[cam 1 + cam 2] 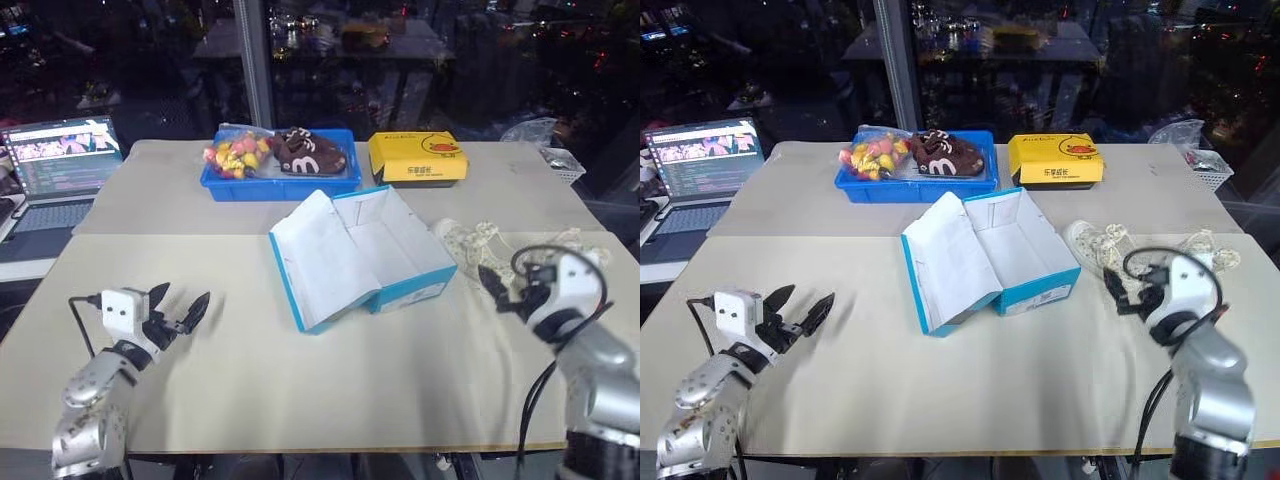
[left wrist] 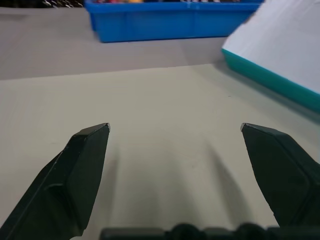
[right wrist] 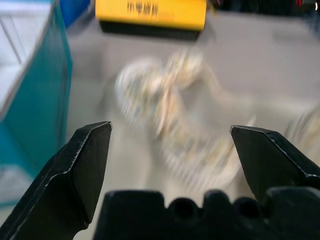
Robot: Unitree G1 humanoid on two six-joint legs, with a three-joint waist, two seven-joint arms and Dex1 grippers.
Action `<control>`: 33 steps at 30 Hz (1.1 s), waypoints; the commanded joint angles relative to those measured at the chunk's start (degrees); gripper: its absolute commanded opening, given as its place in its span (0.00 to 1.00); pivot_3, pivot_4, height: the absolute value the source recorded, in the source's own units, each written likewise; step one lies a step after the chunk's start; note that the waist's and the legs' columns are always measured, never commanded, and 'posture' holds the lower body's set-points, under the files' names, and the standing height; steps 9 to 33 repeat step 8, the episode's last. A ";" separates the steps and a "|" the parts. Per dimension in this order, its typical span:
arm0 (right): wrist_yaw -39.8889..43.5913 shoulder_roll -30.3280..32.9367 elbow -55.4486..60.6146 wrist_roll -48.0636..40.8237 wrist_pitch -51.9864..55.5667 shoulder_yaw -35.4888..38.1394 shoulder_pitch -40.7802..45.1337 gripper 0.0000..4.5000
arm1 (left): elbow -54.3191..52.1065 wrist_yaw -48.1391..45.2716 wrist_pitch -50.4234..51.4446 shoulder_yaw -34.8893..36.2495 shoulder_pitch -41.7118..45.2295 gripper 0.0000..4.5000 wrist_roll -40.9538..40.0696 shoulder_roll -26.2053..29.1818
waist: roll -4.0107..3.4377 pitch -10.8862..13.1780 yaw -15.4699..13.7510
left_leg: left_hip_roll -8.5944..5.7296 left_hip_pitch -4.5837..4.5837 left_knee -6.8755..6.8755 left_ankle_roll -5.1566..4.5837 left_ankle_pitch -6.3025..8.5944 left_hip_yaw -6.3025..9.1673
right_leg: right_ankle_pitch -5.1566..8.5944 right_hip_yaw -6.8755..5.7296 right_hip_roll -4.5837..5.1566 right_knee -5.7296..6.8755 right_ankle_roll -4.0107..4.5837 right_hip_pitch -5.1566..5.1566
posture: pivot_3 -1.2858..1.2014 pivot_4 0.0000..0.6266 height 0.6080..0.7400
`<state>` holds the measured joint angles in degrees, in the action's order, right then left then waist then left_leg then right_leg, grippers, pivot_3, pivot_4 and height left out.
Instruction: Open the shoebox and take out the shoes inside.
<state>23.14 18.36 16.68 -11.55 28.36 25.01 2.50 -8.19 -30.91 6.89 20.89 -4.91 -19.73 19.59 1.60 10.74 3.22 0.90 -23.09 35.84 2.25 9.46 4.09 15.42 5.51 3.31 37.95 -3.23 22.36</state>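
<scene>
Shoebox [image 1: 375, 255] lies open and empty, shoes [image 1: 1110, 245] out beside it; both the left gripper [image 1: 180, 310] and right gripper [image 1: 1125, 290] gape wide, holding nothing. A careless right-arm sweep could snag the laces.

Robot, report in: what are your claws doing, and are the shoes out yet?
Left claw open, empty. Right claw open, empty. Shoebox open, nothing inside; shoes out on table beside it. Nothing in the way.

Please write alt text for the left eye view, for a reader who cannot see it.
An open blue shoebox, white and empty inside, lies on a beige table, with the cream shoes beside it on the right. Both tools, left and right, hang open near the front corners, holding nothing.
</scene>
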 commanded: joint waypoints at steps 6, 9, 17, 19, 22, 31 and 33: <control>-6.00 -6.27 3.42 0.80 -8.36 -5.18 -5.02 1.00 | -6.46 6.55 -7.38 -5.72 -8.29 1.00 5.67 -6.68 | 0.01 -0.03 0.24 | 0.03 -0.01 0.03 0.03 0.02 -0.05 | 0.03 0.03 0.01 -0.01 0.01 0.03 | 0.52 0.24 1.00; -6.80 -6.33 1.60 1.20 -9.63 -5.54 -4.58 1.00 | -6.68 7.66 -7.80 -6.32 -9.31 1.00 6.35 -7.22 | 0.00 -0.03 0.23 | 0.04 0.02 0.02 0.04 0.02 -0.05 | 0.21 0.02 0.01 -0.01 0.32 0.00 | 0.52 0.24 1.00; -6.80 -6.33 1.60 1.20 -9.63 -5.54 -4.58 1.00 | -6.68 7.66 -7.80 -6.32 -9.31 1.00 6.35 -7.22 | 0.00 -0.03 0.23 | 0.04 0.02 0.02 0.04 0.02 -0.05 | 0.21 0.02 0.01 -0.01 0.32 0.00 | 0.52 0.24 1.00; -6.80 -6.33 1.60 1.20 -9.63 -5.54 -4.58 1.00 | -6.68 7.66 -7.80 -6.32 -9.31 1.00 6.35 -7.22 | 0.00 -0.03 0.23 | 0.04 0.02 0.02 0.04 0.02 -0.05 | 0.21 0.02 0.01 -0.01 0.32 0.00 | 0.52 0.24 1.00; -6.80 -6.33 1.60 1.20 -9.63 -5.54 -4.58 1.00 | -6.68 7.66 -7.80 -6.32 -9.31 1.00 6.35 -7.22 | 0.00 -0.03 0.23 | 0.04 0.02 0.02 0.04 0.02 -0.05 | 0.21 0.02 0.01 -0.01 0.32 0.00 | 0.52 0.24 1.00; -6.80 -6.33 1.60 1.20 -9.63 -5.54 -4.58 1.00 | -6.68 7.66 -7.80 -6.32 -9.31 1.00 6.35 -7.22 | 0.00 -0.03 0.23 | 0.04 0.02 0.02 0.04 0.02 -0.05 | 0.21 0.02 0.01 -0.01 0.32 0.00 | 0.52 0.24 1.00; -6.80 -6.33 1.60 1.20 -9.63 -5.54 -4.58 1.00 | -6.68 7.66 -7.80 -6.32 -9.31 1.00 6.35 -7.22 | 0.00 -0.03 0.23 | 0.04 0.02 0.02 0.04 0.02 -0.05 | 0.21 0.02 0.01 -0.01 0.32 0.00 | 0.52 0.24 1.00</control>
